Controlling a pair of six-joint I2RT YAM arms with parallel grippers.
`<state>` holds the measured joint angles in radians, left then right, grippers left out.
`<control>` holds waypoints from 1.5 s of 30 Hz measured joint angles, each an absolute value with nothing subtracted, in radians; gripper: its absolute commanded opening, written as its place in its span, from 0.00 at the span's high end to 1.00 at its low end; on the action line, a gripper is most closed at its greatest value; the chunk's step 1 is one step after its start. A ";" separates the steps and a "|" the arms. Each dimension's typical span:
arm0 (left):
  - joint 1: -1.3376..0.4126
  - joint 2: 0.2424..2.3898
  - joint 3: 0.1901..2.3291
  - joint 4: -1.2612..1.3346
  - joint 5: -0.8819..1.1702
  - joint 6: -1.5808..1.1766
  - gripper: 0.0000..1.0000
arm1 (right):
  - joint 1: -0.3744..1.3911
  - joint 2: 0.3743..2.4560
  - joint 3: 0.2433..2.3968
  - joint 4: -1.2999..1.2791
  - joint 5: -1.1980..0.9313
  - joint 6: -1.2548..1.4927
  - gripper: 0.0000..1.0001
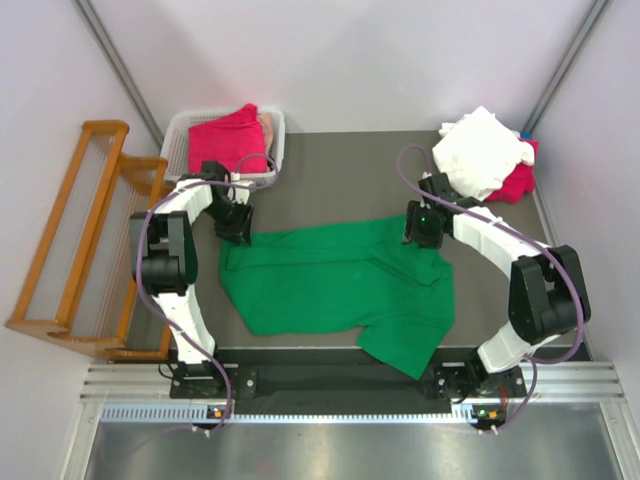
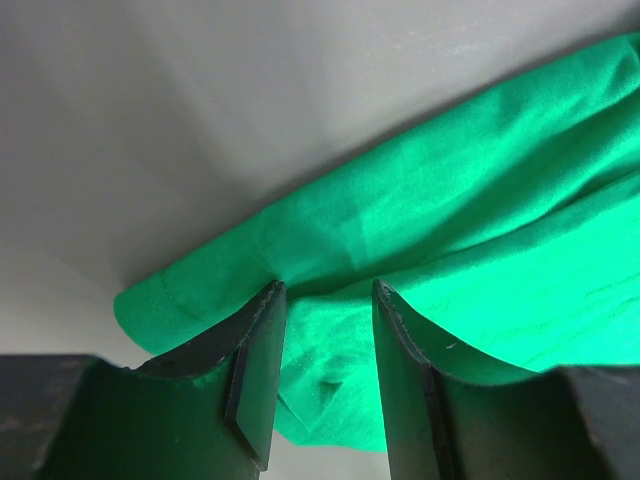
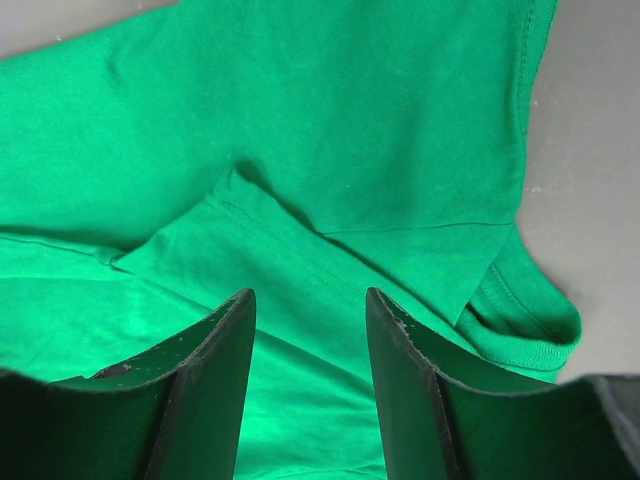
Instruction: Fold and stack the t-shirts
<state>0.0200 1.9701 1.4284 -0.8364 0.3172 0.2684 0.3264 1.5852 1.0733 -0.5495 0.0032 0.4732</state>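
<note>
A bright green t-shirt lies spread and rumpled across the dark mat. My left gripper hovers over its far left corner. In the left wrist view the left gripper is open, with a folded green edge beneath and cloth showing through the gap. My right gripper is over the shirt's far right part. In the right wrist view it is open above a seam, with the ribbed collar to its right. A white t-shirt rests on a crimson one at the back right.
A white slatted basket at the back left holds pinkish red shirts. An orange wooden rack stands along the left wall. Bare grey mat stretches behind the green shirt. Metal rails run along the near edge.
</note>
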 measured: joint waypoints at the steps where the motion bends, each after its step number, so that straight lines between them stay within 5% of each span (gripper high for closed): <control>1: 0.020 1.968 1.428 -0.840 0.318 0.269 0.55 | 0.326 1.581 1.073 -0.550 0.003 0.473 0.52; 16: 0.020 1.816 1.381 -0.892 0.323 0.293 0.55 | 0.326 1.555 1.074 -0.558 0.013 0.473 0.53; 45: 0.025 1.896 1.328 -0.827 0.295 0.291 0.56 | 0.325 1.530 1.074 -0.563 0.014 0.472 0.53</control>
